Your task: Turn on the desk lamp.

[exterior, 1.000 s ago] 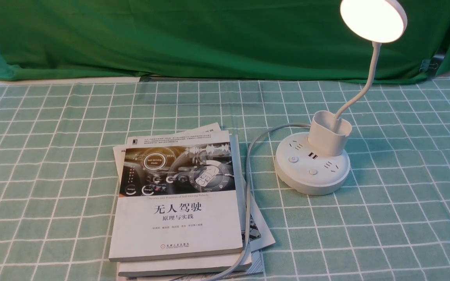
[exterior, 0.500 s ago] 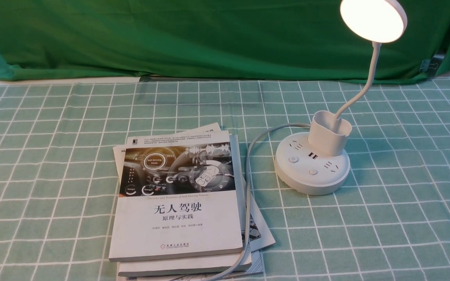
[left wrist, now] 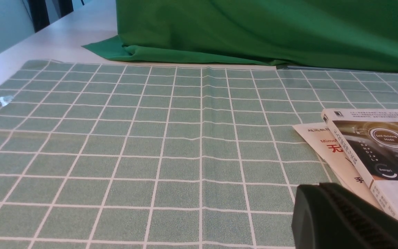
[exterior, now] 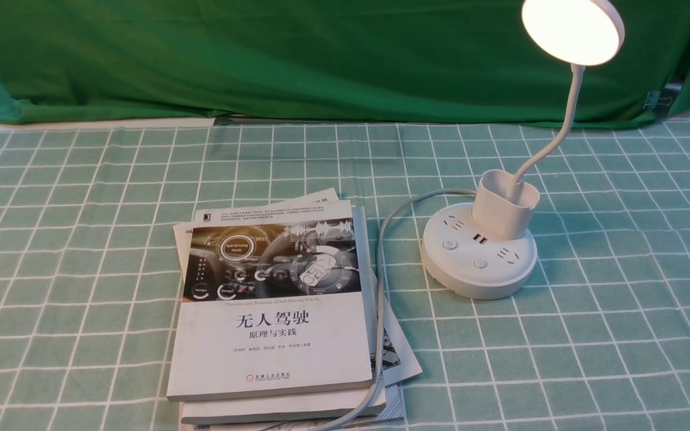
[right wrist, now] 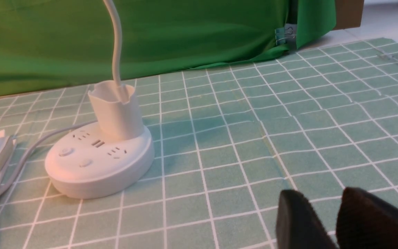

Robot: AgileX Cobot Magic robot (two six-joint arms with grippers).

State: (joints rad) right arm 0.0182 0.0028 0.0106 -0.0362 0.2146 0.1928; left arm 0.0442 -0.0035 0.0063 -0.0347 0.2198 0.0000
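Desk lamp (exterior: pixel 504 179), on the checked tablecloth (exterior: pixel 81 239) right of the stacked books (exterior: pixel 273 305), disc head (exterior: pixel 572 30) already glowing, so task judged done. Right gripper (right wrist: pixel 323 221) low and well apart from the puck base (right wrist: pixel 98 162), two dark fingers with only a narrow gap, nothing held, jaws only part open; left gripper (left wrist: pixel 344 218) beside the books, only one dark finger in view, jaw state impossible to tell. Main risk: a stray return toward the buttons (exterior: pixel 450 245) switching the light off, or a snag on the cord (exterior: pixel 381 287) dragging the base.

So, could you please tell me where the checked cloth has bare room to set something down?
Free: the green checked tablecloth left of the stacked white books, and right of the lit white desk lamp. Crowded: between them, where the white cable runs.
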